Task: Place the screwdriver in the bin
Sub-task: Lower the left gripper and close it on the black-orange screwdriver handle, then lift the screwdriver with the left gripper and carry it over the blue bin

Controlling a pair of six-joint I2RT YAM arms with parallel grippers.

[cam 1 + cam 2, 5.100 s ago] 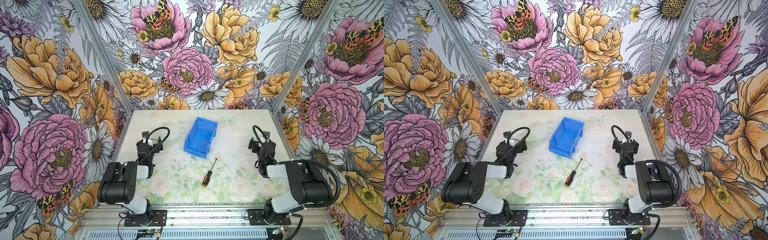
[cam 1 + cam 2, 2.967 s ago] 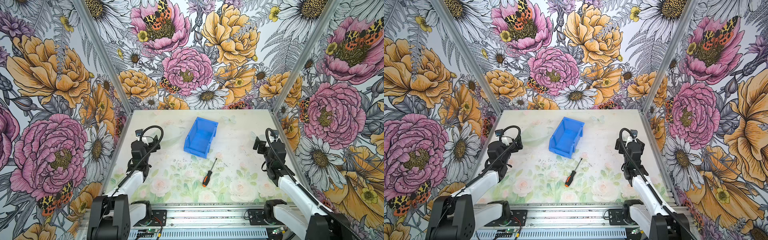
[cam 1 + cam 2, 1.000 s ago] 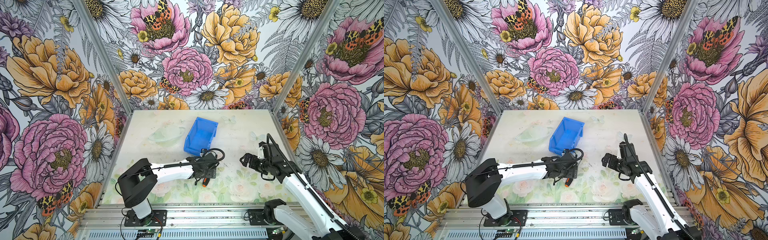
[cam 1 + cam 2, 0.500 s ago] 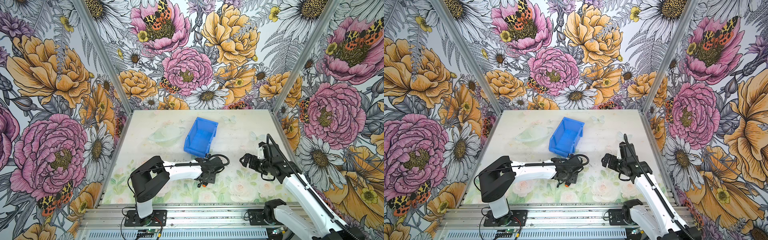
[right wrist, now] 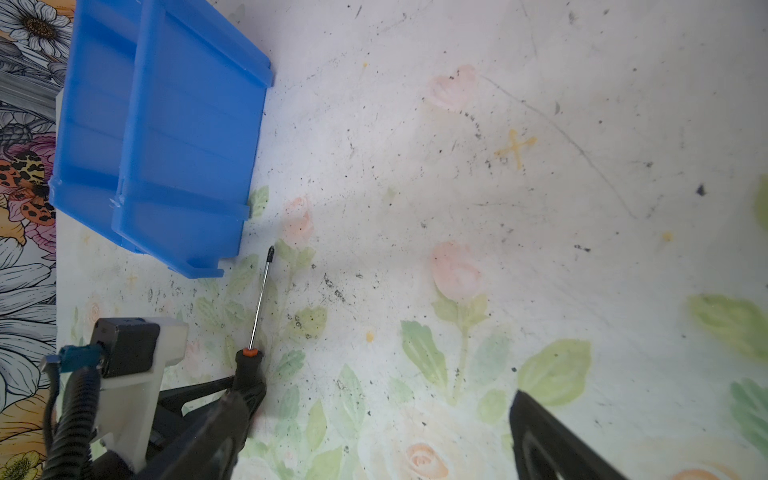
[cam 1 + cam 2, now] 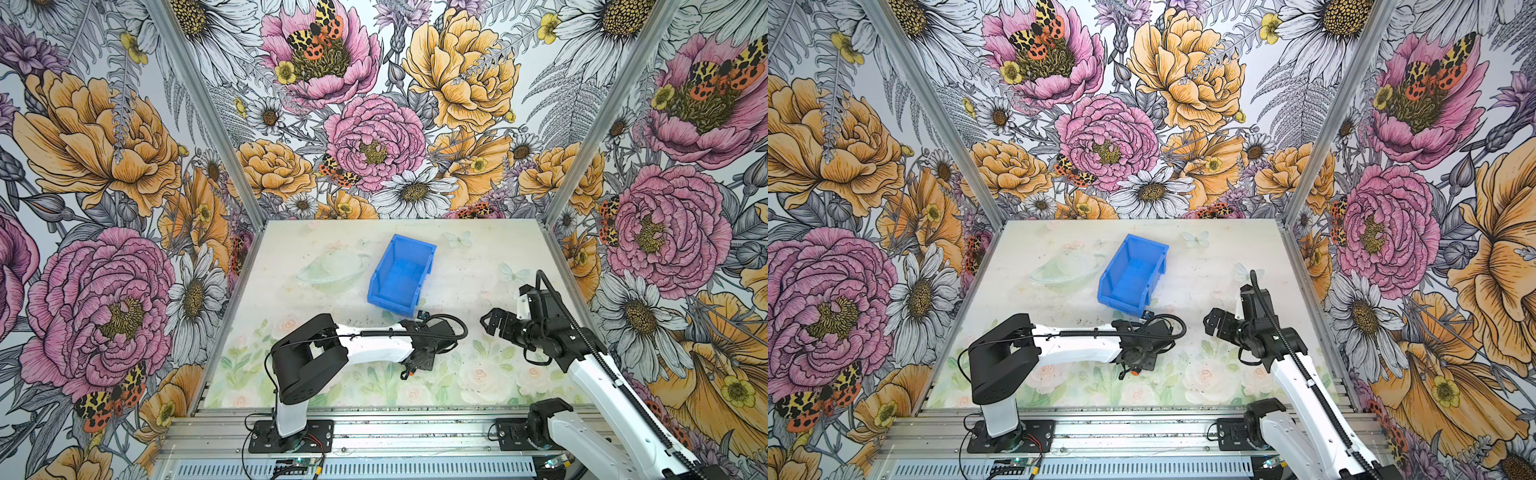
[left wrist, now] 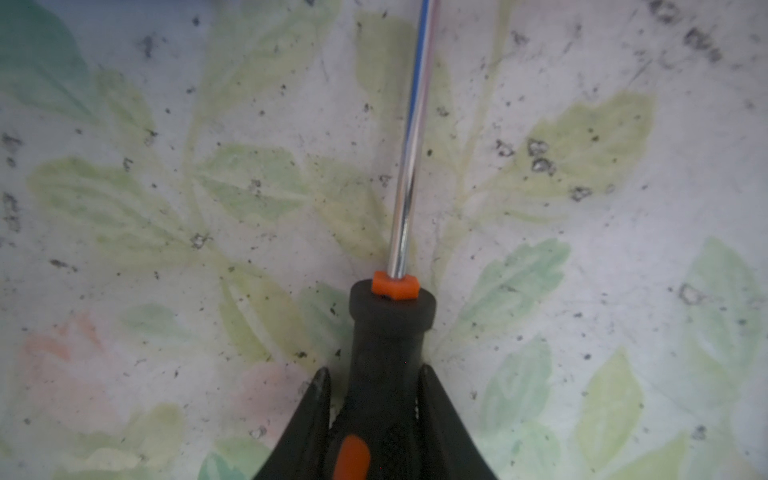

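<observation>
The left fingers, open a second ago, have closed on the screwdriver handle.

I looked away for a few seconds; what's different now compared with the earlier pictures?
The left gripper swung in from the left edge to the screwdriver and closed its fingers on the handle. The right gripper moved in toward the middle and hangs open. The screwdriver lies where it was on the table; the bin has not moved.

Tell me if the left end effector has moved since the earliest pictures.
Yes. In a top view the left end effector went from the table's left edge rightward to the middle, near the bin's low front, now shut on the screwdriver.
</observation>
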